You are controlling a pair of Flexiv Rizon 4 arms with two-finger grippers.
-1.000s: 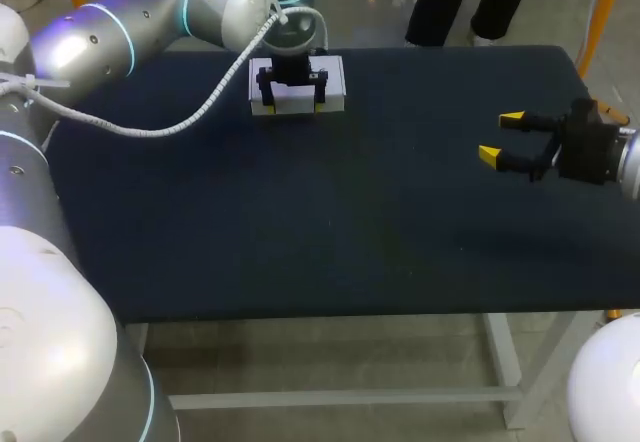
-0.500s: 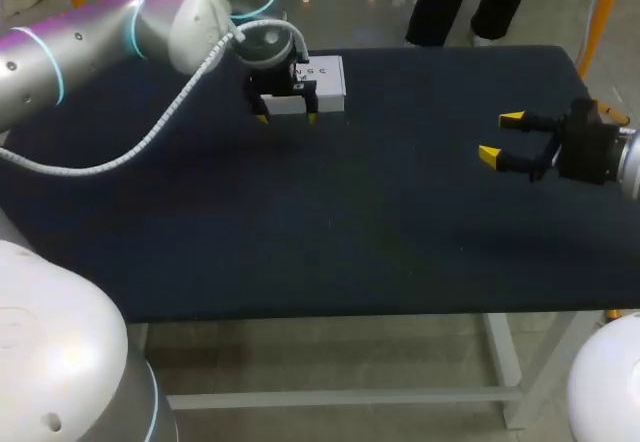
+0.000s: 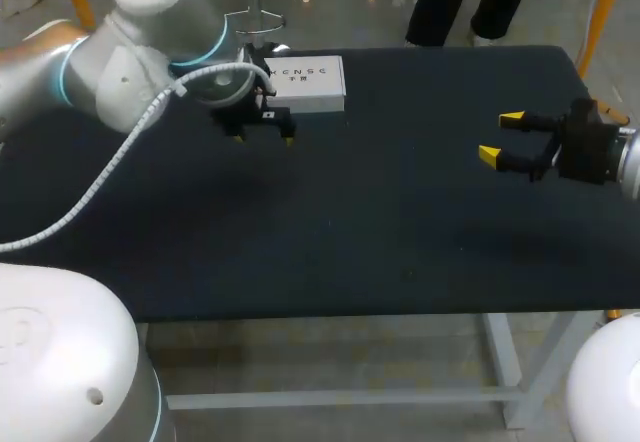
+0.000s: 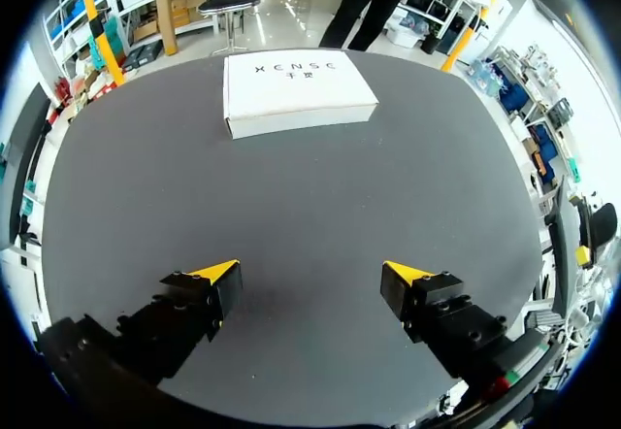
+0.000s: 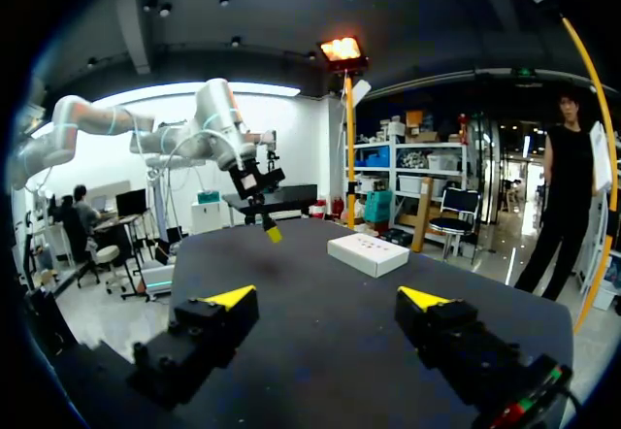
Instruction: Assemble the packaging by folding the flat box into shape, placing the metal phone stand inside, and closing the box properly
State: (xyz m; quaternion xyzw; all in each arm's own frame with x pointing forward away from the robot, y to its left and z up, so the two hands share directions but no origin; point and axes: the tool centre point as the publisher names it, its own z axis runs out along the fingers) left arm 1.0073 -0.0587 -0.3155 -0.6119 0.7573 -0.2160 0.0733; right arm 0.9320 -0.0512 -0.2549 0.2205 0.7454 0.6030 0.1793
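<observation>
1. The white box [image 3: 305,84] lies flat on the dark table [image 3: 400,232], near the far edge. It is in its box shape and its top looks shut.
2. I cannot see the metal phone stand anywhere on the table. It may be inside the box, but I cannot tell.
3. The left gripper [image 3: 262,138] hangs just beside the box, on the side nearer the robot. It does not touch the box. Its 2 fingers are spread wide and hold nothing. In the left wrist view the box lies ahead of the fingers, with bare table in between.
4. The right gripper [image 3: 500,137] is well apart from the box, over the right side of the table. Its 2 fingers are wide apart too, with nothing in them.
5. I think the job is at its very last step, or done. The box looks folded and closed, and neither gripper holds it.
6. The next move looks like a check more than a grab. If a flap sticks up, a gripper should press it down softly from above. It must not shove the box, which sits close to the far edge. If the box is fully shut, both arms only need to keep clear of it.
</observation>
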